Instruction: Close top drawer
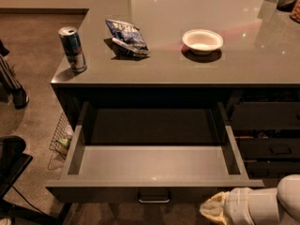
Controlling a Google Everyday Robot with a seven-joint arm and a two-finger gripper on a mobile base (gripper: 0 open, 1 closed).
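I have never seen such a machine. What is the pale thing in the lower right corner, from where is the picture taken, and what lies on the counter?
The pale thing is the robot's arm. It ends in the gripper, which serves as the robot's hand. The gripper sits low on the right, near the front of the top drawer. That drawer is pulled wide open, and the job is to push it shut. No object shows in the gripper.

There is only one camera. Where it is mounted is not known, but it looks down on the grey counter. On the counter are a drink can at the left corner, a crumpled blue snack bag and a white bowl. The darker drawers are at the right.
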